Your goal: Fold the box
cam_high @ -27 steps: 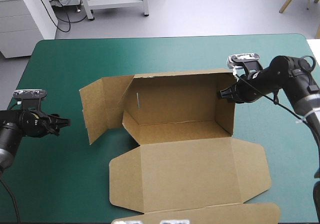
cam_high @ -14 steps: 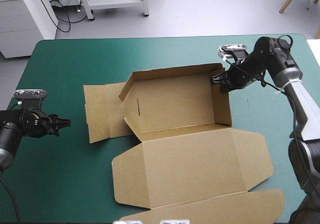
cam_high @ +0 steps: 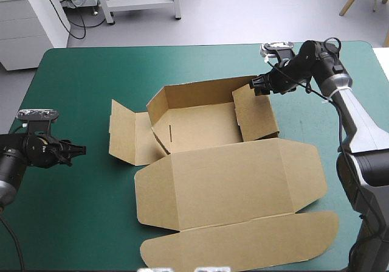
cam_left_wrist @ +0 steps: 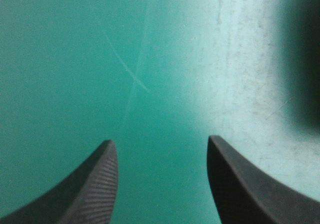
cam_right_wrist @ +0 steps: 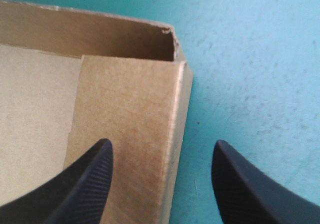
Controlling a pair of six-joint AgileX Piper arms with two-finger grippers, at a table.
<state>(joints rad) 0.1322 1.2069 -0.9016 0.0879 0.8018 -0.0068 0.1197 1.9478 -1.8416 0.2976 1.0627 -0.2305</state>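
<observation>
The table, under its teal-green cover (cam_high: pixel 79 217), fills most of the high view. The box (cam_high: pixel 225 187), a cut sheet of brown board, sits in the middle of the table, a little toward the right side. Its broad lid panel lies flat toward the near edge, with a long rounded tuck flap (cam_high: pixel 243 238) at the very front. Beyond the lid, the far wall stands raised. The right end wall (cam_high: pixel 255 111) is also up and leans inward, while the left end flaps (cam_high: pixel 124 132) splay outward over the cover.

The right arm (cam_high: pixel 316 65) reaches to the box's far right corner. The right arm's jaws stand apart, straddling the top edge of the right end wall: one black finger (cam_right_wrist: pixel 85 184) over the board, the other over the cover outside. Contact cannot be told.

The left arm (cam_high: pixel 30 150) waits at the table's left edge, well apart from the box. The left arm's jaws stand apart over bare cover.
</observation>
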